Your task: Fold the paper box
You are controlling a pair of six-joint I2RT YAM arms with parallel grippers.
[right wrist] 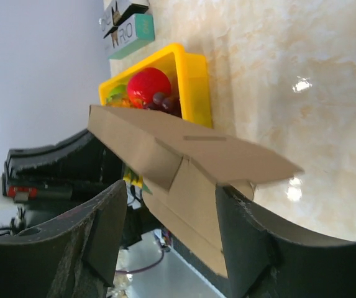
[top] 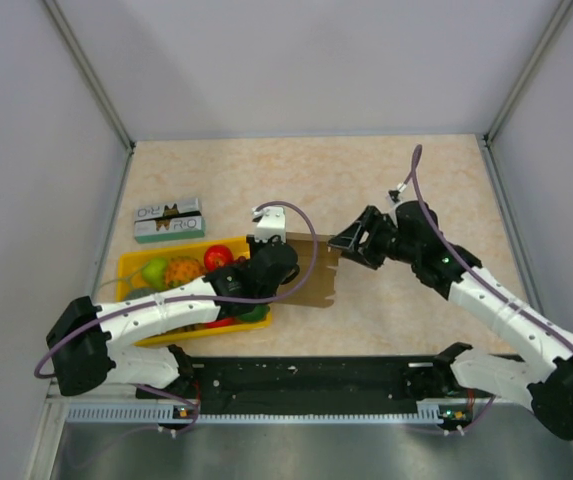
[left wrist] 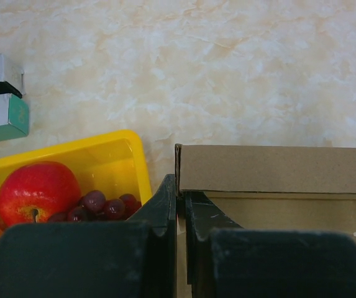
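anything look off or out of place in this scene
Nothing spilled or damaged. Only the paper box looks askew: partly folded, tilted, its edge pinched by the left pincer, with the right pincer open around the other end. The fruit sits in the yellow tray.

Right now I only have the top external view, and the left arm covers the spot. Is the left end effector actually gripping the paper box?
Observer: Yes. The left wrist view shows the left end effector shut on a thin upright edge of the paper box, just below a horizontal flap.
Operator: And the right one?
Observer: The right end effector is open. Its fingers straddle the box's raised end, but I cannot tell whether they touch it.
Operator: Anything close beside the left grip?
Observer: The yellow tray stands right beside it, holding purple grapes next to a red apple.
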